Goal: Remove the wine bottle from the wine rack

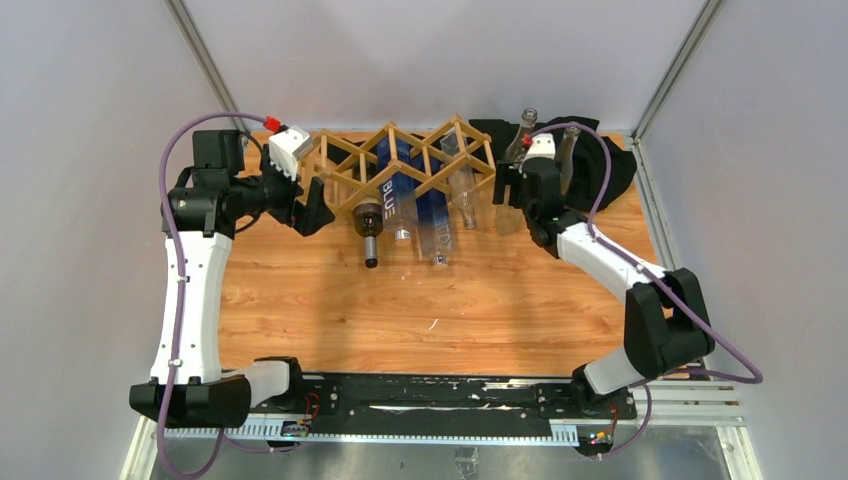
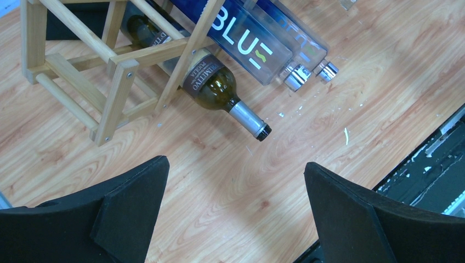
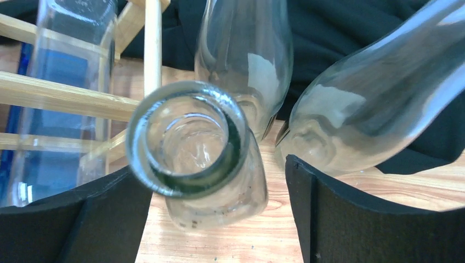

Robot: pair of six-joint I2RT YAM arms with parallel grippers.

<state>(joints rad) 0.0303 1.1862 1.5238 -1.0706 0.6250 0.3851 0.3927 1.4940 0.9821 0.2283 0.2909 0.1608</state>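
Note:
The light wooden lattice wine rack stands at the back middle of the table. It also shows in the left wrist view. A dark green wine bottle with a brown label lies in a lower left opening, its neck pointing at the near edge. My left gripper is open and empty, just left of that bottle's neck, over bare table. My right gripper is open at the rack's right end. An upright clear glass bottle stands between its fingers, which do not press on it.
Two blue "BLU" bottles and a clear bottle lie in the rack. Two more clear bottles stand by a black cloth at the back right. The black base rail runs along the near edge.

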